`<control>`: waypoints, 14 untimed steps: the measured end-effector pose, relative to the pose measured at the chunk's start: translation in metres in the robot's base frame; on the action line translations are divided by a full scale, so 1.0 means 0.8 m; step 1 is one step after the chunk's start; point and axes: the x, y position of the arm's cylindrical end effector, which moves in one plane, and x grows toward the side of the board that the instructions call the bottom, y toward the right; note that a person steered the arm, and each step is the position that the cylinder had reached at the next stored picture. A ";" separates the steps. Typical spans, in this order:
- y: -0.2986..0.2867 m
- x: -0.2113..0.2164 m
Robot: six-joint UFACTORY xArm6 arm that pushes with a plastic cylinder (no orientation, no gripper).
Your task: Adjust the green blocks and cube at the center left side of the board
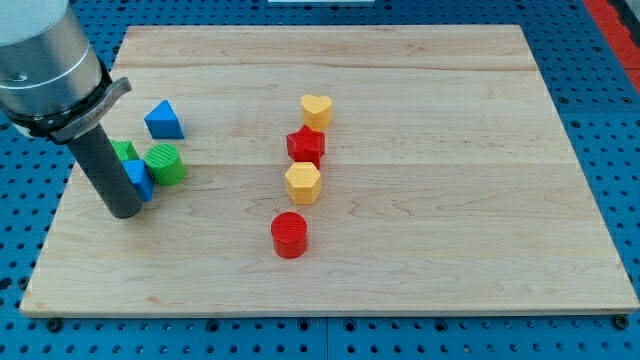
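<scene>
A green cylinder [164, 164] lies at the board's centre left. A second green block [125, 151] sits just to its left, partly hidden by my rod, its shape unclear. A blue cube [138, 179] lies below them, touching both and partly hidden by the rod. My tip [124, 210] rests on the board at the blue cube's lower left, touching it or nearly so. A blue triangular block [163, 120] lies a little above the green pair.
A column of blocks runs down the board's middle: a yellow heart [316, 109], a red star [306, 146], a yellow hexagon [302, 183] and a red cylinder [289, 235]. The wooden board [450, 200] sits on a blue pegboard table.
</scene>
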 end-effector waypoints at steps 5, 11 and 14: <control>-0.063 -0.082; -0.012 -0.043; 0.073 0.053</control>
